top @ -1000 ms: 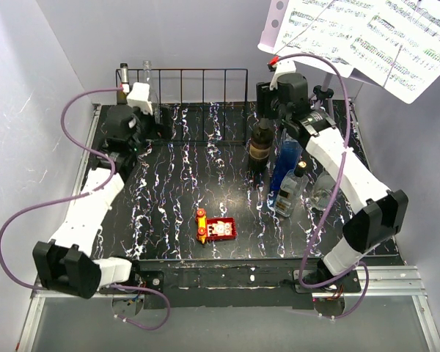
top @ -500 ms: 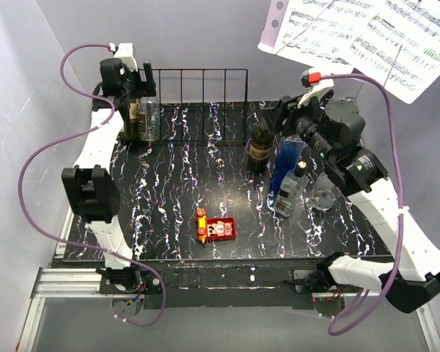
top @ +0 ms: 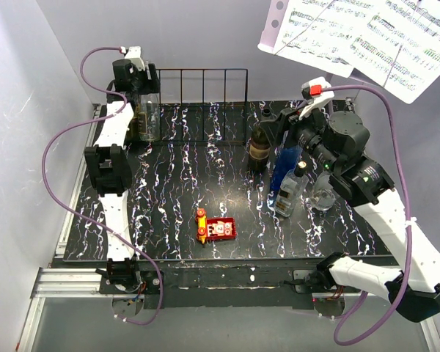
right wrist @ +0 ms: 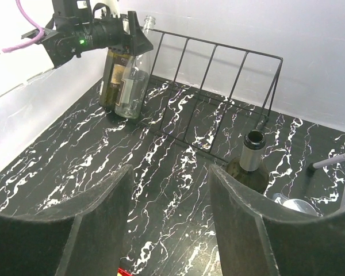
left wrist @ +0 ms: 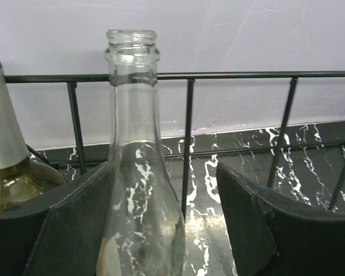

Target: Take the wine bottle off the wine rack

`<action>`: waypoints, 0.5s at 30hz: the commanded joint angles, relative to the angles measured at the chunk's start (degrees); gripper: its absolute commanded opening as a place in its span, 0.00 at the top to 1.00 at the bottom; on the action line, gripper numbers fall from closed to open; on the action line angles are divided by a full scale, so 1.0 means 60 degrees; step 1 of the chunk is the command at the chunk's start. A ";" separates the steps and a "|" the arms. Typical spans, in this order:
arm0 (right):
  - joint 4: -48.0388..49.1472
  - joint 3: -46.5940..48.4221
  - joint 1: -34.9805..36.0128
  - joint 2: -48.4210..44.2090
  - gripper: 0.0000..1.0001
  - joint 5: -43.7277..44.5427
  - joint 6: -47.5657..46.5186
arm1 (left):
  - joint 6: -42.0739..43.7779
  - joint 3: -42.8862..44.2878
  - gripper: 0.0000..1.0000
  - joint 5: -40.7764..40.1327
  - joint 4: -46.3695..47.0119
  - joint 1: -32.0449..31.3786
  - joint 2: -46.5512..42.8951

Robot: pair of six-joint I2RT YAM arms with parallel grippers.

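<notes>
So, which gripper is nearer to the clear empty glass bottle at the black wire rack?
Left. The left gripper stands open on either side of the clear glass bottle; the right gripper hangs far away, near the dark brown bottle.

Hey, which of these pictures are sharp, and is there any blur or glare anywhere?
Left wrist view: clear bottle sharp, background warped through its glass. Right wrist view: wine rack crisp, near pincer fingers soft. Top view: evenly lit, sheet music very bright.
</notes>
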 commanded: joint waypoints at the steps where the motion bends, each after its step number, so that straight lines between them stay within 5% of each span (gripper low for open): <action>1: 0.0104 0.0017 0.0052 -0.0029 0.38 0.0105 -0.0148 | 0.0031 0.0527 0.32 0.0048 0.1078 0.0229 -0.0001; 15: 0.0177 0.0851 0.0111 0.0396 0.38 -0.0042 -0.0133 | 0.0164 0.0747 0.41 0.0751 0.2060 0.0259 0.0908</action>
